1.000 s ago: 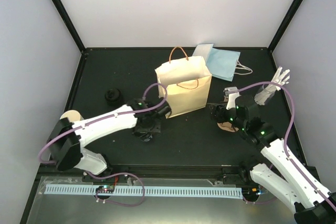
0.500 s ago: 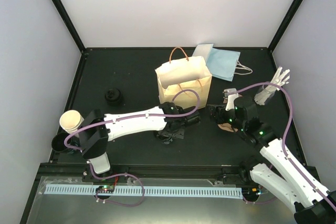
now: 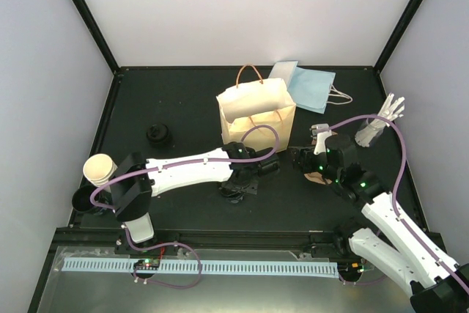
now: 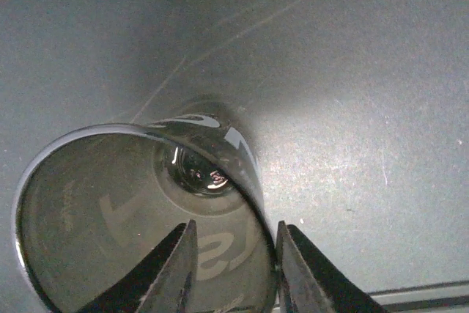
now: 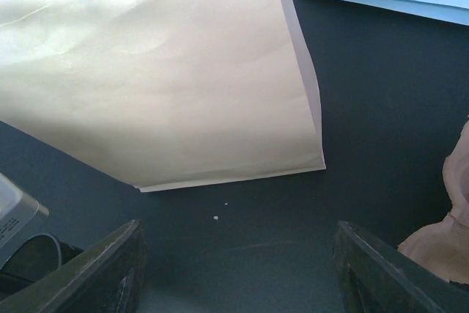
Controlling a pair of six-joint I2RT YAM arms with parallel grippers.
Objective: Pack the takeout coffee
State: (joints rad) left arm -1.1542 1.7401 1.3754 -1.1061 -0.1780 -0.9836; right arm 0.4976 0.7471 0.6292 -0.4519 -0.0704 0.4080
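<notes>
Left gripper [image 4: 236,234]: jaws partly apart, astride the wall of a dark cup [image 4: 110,218] on the table just in front of the bag [image 3: 256,119]. One finger is inside and one outside, with a gap showing on the inner side, so no firm hold.

Right gripper [image 5: 238,231]: jaws wide apart, empty, facing the bag's lower corner.

Coffee: no lidded cream cup identifiable in any view; the bag's bottom is hidden. A black round item [image 3: 156,134] sits at far left, too small to tell. Lidless cups [image 3: 97,168] are at the left edge.

Judgement: packing not shown as done. The coffee is yet to be found, gripped and bagged.
</notes>
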